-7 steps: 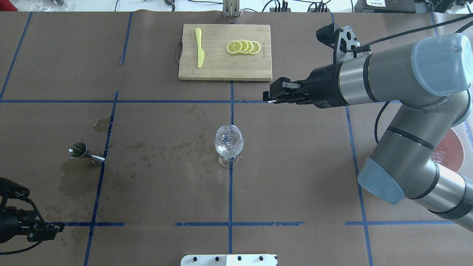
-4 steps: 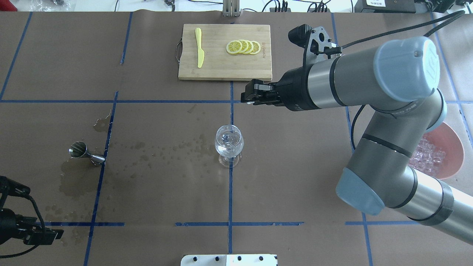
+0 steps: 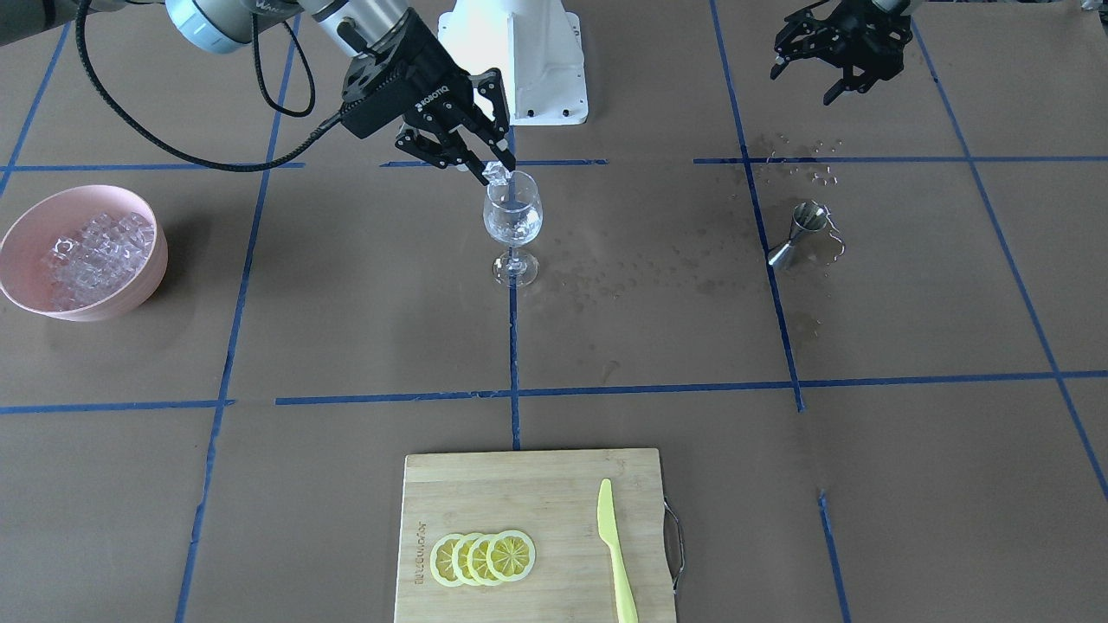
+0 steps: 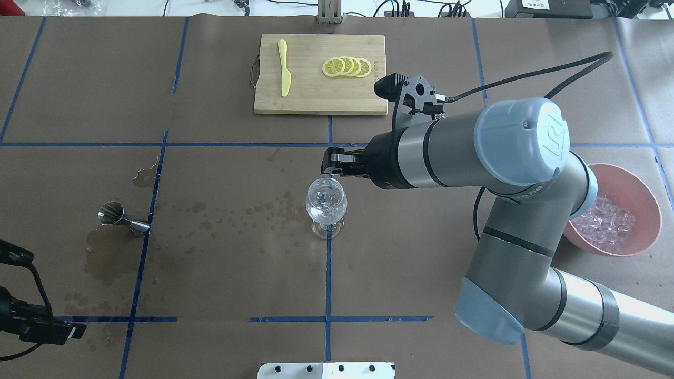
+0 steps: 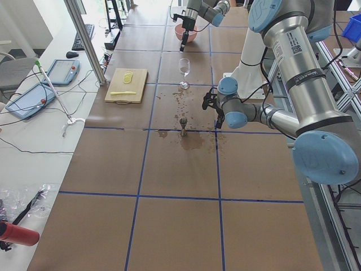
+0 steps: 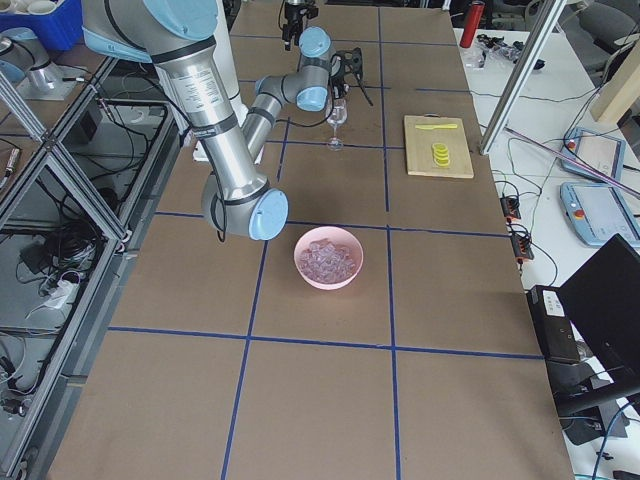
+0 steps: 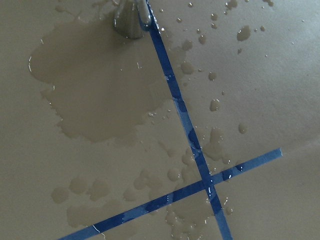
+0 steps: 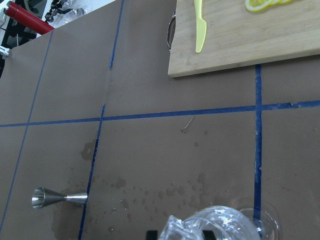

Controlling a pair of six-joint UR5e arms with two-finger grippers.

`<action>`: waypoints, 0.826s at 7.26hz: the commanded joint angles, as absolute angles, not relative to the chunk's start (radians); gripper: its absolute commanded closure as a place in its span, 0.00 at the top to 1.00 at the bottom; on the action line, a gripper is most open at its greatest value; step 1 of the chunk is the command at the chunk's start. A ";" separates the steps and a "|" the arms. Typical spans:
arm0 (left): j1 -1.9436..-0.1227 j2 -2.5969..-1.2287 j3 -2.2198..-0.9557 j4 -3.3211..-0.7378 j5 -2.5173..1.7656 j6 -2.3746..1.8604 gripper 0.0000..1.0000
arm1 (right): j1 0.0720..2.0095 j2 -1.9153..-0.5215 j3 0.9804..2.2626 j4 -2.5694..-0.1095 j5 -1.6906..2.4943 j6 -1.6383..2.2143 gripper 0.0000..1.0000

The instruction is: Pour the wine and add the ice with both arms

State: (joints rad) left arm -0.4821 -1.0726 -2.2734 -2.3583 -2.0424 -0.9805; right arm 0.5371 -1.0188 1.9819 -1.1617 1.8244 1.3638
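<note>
- Currently my right claw [image 3: 495, 164] is clamped on a single ice cube [image 3: 496, 174], which is clear, glassy and pinched at the very fingertips.
- Directly beneath the claw stands the wine glass [image 3: 512, 216], upright on its stem. The cube hangs just over the rim, and I cannot tell whether the two touch.
- Low in the glass there seems to be a small measure of wine [image 3: 512, 230]. It is almost colourless and hard to separate from the glints of the glass itself.
- Back along the right arm [image 4: 474, 152], well apart from the claw, sits a round pink bowl [image 3: 152, 273]. It is heaped with more ice [image 3: 91, 249], many small clear cubes alike.
- On the other side of the claw, well apart, a steel jigger [image 3: 801, 230] stands upright. It is shaped like two cones joined at their points, and it stands at the edge of a dark wet stain [image 4: 105, 258] on the brown paper.
- Beyond the jigger my left claw [image 3: 835, 65] hangs over the paper with fingers spread apart and nothing between them.
- Farthest from the claw, across the table past the glass, lies a rectangular bamboo cutting board [image 3: 537, 484].
- On it, a row of overlapping lemon slices [image 3: 483, 558] lies beside a flat yellow knife [image 3: 616, 554], the two apart.
</note>
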 commanded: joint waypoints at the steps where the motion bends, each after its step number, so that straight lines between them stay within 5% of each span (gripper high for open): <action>1: -0.568 -1.075 -2.295 -2.338 -2.112 -0.930 1.00 | 0.511 -0.999 1.980 -1.209 1.821 1.364 0.00; 6: -0.580 -1.097 -2.301 -2.316 -2.128 -0.902 1.00 | 0.500 -1.006 1.977 -1.209 1.821 1.365 0.04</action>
